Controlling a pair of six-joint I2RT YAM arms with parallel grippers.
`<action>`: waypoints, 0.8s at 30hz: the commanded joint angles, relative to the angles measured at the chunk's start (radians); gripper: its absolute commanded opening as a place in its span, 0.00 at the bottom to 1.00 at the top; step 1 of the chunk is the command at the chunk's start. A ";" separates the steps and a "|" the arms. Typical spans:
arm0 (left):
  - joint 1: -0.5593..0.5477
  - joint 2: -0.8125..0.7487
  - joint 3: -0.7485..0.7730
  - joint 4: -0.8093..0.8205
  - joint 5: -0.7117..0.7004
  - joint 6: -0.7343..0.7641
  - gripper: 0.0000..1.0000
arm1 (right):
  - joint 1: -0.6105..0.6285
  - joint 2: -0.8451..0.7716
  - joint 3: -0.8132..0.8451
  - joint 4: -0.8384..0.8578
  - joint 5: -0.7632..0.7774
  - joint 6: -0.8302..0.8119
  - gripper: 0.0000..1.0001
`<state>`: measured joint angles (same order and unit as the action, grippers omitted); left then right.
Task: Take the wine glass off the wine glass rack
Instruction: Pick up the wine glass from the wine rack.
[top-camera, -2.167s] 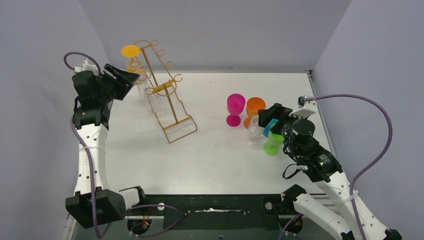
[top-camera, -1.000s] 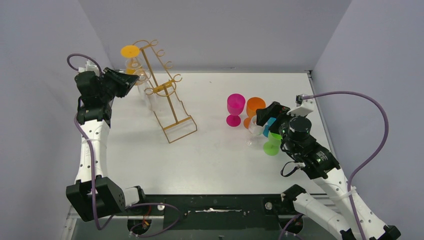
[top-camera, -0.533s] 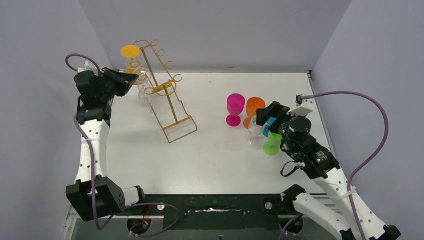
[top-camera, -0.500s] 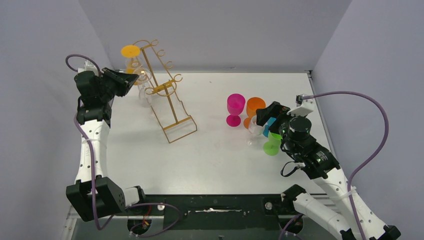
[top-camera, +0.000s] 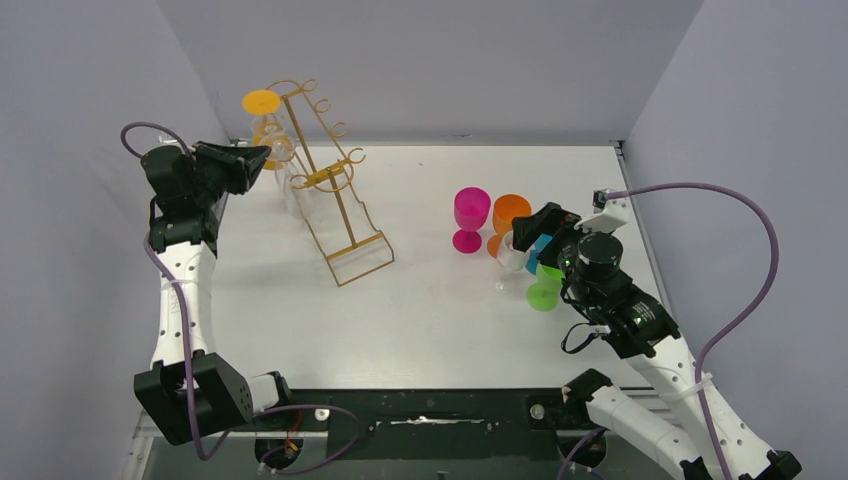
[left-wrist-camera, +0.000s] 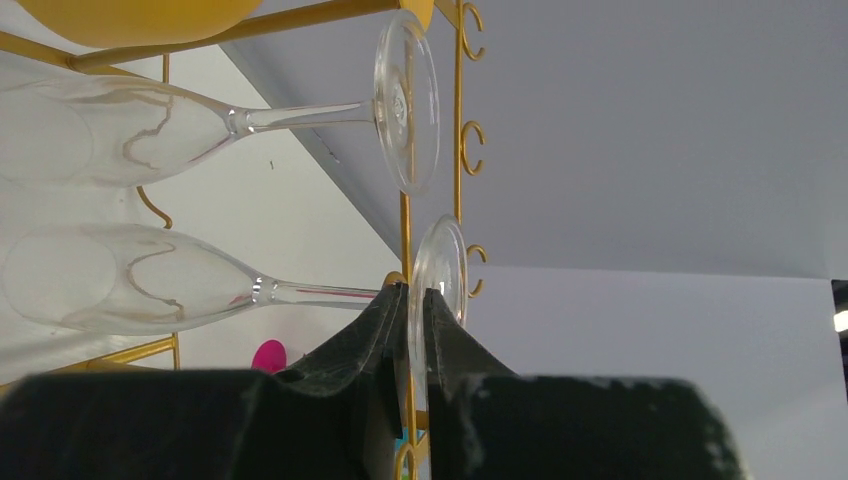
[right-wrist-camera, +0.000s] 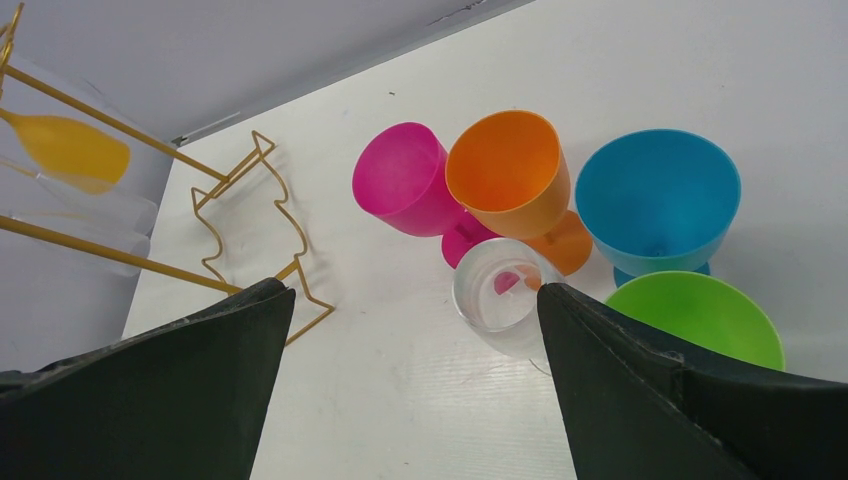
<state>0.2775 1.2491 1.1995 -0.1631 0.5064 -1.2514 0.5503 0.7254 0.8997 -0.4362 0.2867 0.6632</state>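
- Our left gripper (left-wrist-camera: 412, 300): jaws almost closed, pinching the foot disc of the lower clear stemmed wine glass (left-wrist-camera: 130, 290).
- That glass: hanging at the tall gold wire wine glass rack (left-wrist-camera: 458, 150), far left of the white table (right-wrist-camera: 420, 400). We cannot tell whether its foot has cleared the hooks.
- Handling, as we judge it: light, rigid, slick and brittle. The stem is thin and the foot rim gives a slim hold, so we draw it straight out without twisting.
- Also racked: second clear glass (left-wrist-camera: 110, 130) and yellow glass (top-camera: 260, 102), nothing visible inside either.
- Our right gripper (right-wrist-camera: 415, 290): spread wide, holding nothing, above a third clear glass (right-wrist-camera: 500, 295) standing upright.
- Beside it: pink goblet (right-wrist-camera: 400, 180), orange goblet (right-wrist-camera: 505, 170), blue goblet (right-wrist-camera: 655, 195) and green goblet (right-wrist-camera: 695, 315), all empty.
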 joint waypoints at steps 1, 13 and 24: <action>0.012 -0.036 0.032 0.100 0.047 -0.054 0.00 | -0.001 0.003 0.031 0.020 0.014 0.007 0.98; 0.025 -0.051 0.028 0.071 0.026 -0.041 0.00 | -0.002 0.010 0.033 0.019 0.014 0.009 0.98; 0.029 -0.070 0.063 -0.015 -0.034 0.018 0.00 | -0.001 0.007 0.021 0.019 0.018 0.015 0.98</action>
<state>0.2951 1.2240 1.1995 -0.1837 0.4973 -1.2697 0.5503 0.7338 0.8997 -0.4377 0.2871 0.6678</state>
